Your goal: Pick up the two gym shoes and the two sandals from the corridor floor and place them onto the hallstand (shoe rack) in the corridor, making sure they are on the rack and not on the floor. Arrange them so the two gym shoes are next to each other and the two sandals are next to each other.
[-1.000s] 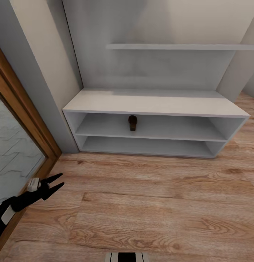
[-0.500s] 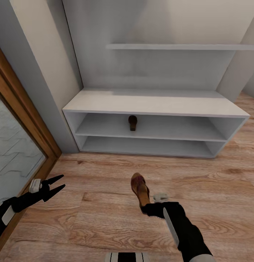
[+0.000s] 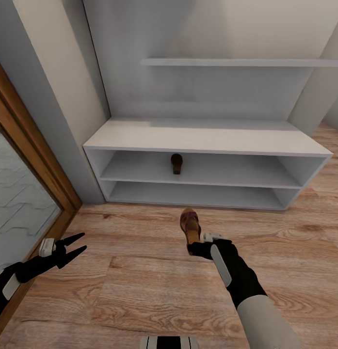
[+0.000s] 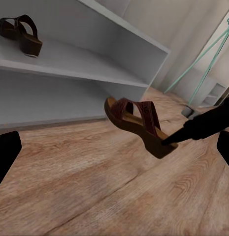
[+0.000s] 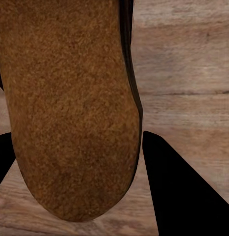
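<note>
One dark brown sandal (image 3: 176, 163) lies on the upper open shelf of the pale-grey hallstand (image 3: 202, 135), left of its middle; the same sandal (image 4: 18, 32) also appears in the left wrist view. My right gripper (image 3: 194, 248) is shut on the heel of the second sandal (image 3: 190, 224), holding it above the corridor floor (image 3: 139, 291), toe toward the hallstand. Its tan insole (image 5: 70, 108) runs between my right fingers (image 5: 178, 187). The left wrist view has this held sandal (image 4: 136, 120) in the air. My left gripper (image 3: 83, 241) is open and empty, low at the left. The gym shoes are out of view.
A wood-framed glass door (image 3: 23, 194) stands close by my left arm. The hallstand's lower shelf (image 3: 188, 194) and bench top are bare, and an upper shelf (image 3: 236, 62) spans the back panel. A wall corner (image 3: 314, 97) rises at the hallstand's right end.
My right arm has come into view from below and carried the second sandal forward toward the hallstand. The left gripper has barely moved.
</note>
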Motion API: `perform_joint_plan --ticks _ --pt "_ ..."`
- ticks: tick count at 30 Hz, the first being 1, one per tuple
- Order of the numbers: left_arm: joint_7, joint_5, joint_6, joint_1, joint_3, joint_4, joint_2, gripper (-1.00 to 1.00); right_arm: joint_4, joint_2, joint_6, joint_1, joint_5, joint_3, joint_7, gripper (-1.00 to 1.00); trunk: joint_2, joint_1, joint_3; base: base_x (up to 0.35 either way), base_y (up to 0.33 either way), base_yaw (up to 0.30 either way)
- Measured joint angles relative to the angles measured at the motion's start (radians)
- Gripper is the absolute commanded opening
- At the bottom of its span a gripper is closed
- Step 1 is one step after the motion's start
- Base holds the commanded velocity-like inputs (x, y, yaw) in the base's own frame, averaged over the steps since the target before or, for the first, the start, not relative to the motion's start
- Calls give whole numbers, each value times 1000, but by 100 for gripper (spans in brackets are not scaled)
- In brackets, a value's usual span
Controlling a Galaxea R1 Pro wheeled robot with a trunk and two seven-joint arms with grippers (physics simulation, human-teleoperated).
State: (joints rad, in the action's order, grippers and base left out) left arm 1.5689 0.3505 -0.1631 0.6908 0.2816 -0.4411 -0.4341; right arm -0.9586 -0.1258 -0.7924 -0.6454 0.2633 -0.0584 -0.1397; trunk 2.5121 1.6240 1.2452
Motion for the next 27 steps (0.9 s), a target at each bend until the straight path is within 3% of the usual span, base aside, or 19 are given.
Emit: perform_joint_plan --ticks 7,27 --pt "0 0 0 -1 0 0 0 100 -1 1 2 -1 16 -4 -5 -100 0 0 0 0 0 0" --pt "-5 5 8 -5 -3 -14 -5 100 -3 1 -9 10 6 4 11 -100 0 0 0 0 0 0"
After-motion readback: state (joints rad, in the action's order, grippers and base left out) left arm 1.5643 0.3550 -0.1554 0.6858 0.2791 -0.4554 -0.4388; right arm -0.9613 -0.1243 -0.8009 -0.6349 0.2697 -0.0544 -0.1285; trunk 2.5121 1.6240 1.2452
